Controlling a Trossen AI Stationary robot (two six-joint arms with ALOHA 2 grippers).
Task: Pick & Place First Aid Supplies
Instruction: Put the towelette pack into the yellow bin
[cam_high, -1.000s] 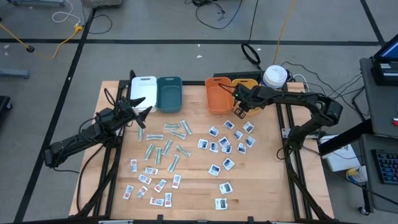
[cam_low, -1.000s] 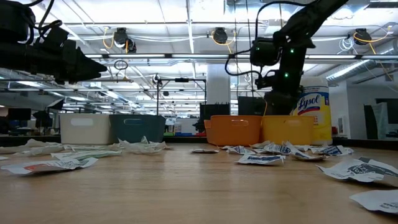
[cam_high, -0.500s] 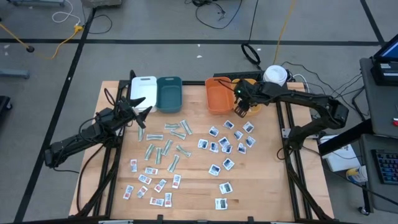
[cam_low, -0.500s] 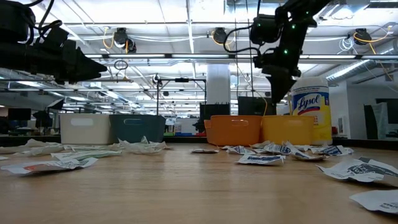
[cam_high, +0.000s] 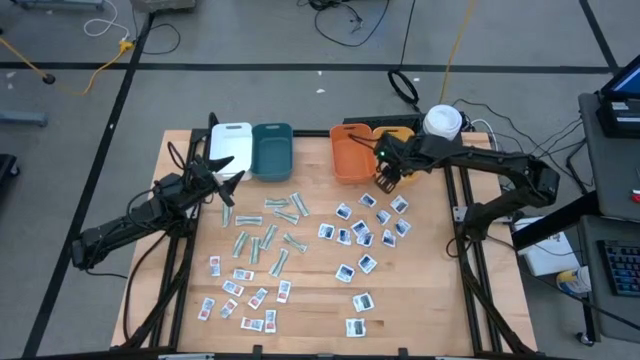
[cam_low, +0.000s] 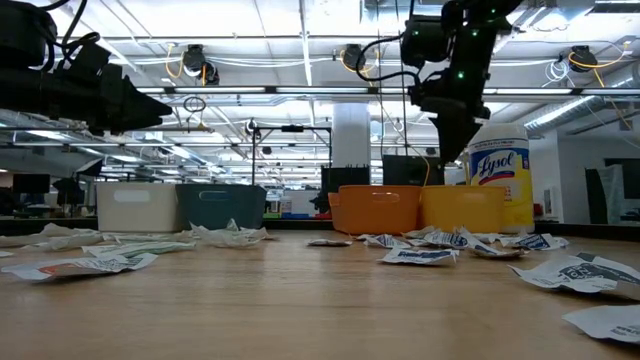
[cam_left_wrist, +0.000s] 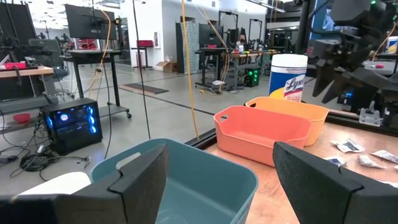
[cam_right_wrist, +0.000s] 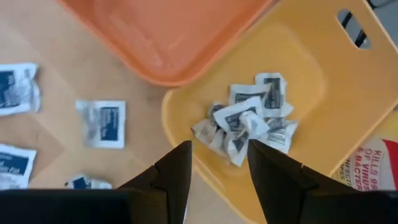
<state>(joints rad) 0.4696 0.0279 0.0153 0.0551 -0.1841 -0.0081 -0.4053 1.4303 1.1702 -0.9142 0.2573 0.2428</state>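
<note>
Hovering over the yellow bin (cam_right_wrist: 292, 93), the right gripper (cam_right_wrist: 217, 168) has its fingers apart with nothing between them; a clump of packets (cam_right_wrist: 245, 124) lies in that bin, more dot the table (cam_high: 310, 300), and the left gripper (cam_high: 222, 168) waits spread near the white bin (cam_high: 230, 140)

Along the far edge of my wooden table (cam_high: 310, 310) four bins sit in a row. The white bin (cam_high: 230, 140) touches the teal bin (cam_high: 272, 150); well apart from that pair, the orange bin (cam_high: 349, 153) touches the yellow bin (cam_low: 462, 208). Past the yellow one stands a white Lysol canister (cam_low: 499, 176) with a yellow label, upright, lid on. Black and yellow cables (cam_high: 345, 18) lie on the grey floor beyond. A computer tower (cam_left_wrist: 70, 125) glows blue under a desk.
</note>
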